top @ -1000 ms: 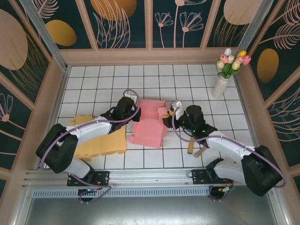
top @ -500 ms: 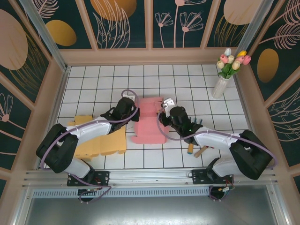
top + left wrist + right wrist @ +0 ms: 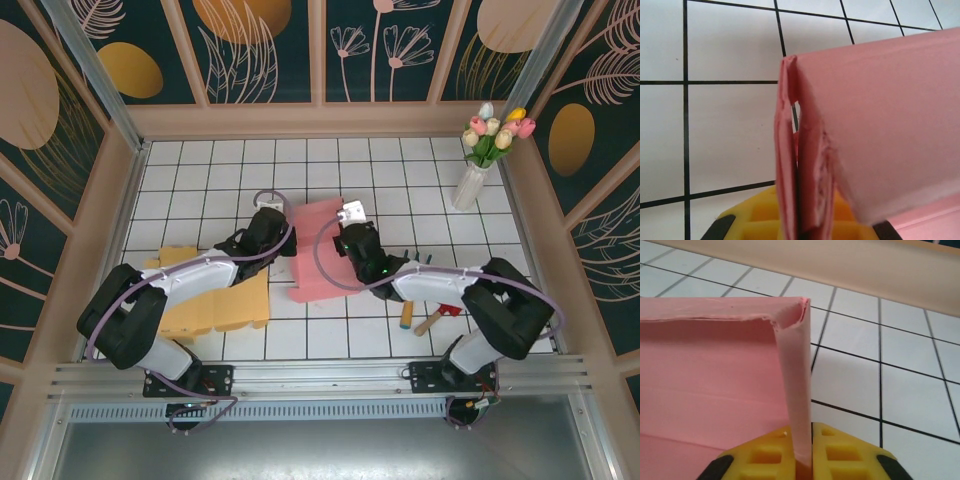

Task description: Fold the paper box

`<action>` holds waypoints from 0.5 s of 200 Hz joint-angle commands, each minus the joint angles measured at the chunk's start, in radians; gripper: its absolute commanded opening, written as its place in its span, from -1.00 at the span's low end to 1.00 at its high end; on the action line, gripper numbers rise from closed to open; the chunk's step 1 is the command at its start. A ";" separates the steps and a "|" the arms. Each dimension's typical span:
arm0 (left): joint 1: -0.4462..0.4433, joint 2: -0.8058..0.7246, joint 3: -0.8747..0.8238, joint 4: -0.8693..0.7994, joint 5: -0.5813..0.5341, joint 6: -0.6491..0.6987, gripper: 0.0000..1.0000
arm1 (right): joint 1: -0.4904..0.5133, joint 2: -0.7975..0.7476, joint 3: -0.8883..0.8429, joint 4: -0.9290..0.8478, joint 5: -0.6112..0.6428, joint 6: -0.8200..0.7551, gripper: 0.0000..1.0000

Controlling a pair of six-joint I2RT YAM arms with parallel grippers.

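Box: the pink paper box (image 3: pixel 322 262) lies at the middle of the tiled table (image 3: pixel 200 180), with walls turned up on two sides.
Left claw: the left gripper (image 3: pixel 799 227) is pinched on a doubled wall at the box's 9 o'clock edge. Several layers are clamped between the yellow pads (image 3: pixel 752 227), seemingly so that the crease is kept tight.
Right claw: the right gripper (image 3: pixel 803 460) is pinched on a thin upright flap at the box's 1 o'clock corner, probably so that the corner is squared.
Paired hold: opposite sides are gripped, so sliding is likely prevented.
Stage: judged midway, since the walls are raised but not locked.
Nearby: a yellow sheet (image 3: pixel 215 300) lies at the box's 8 o'clock.
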 commanded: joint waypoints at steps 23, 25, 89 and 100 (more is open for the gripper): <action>-0.007 0.032 0.060 -0.104 -0.063 -0.093 -1.00 | 0.014 0.113 0.065 -0.019 0.343 -0.078 -0.84; -0.006 0.032 0.059 -0.102 -0.060 -0.095 -1.00 | 0.014 0.113 0.063 -0.018 0.343 -0.077 -0.84; -0.006 0.027 0.054 -0.080 -0.008 -0.072 -1.00 | 0.017 0.099 0.001 0.076 -0.008 -0.073 -0.71; -0.007 0.028 0.055 -0.079 -0.004 -0.066 -1.00 | 0.016 0.090 -0.001 0.067 -0.054 -0.050 -0.67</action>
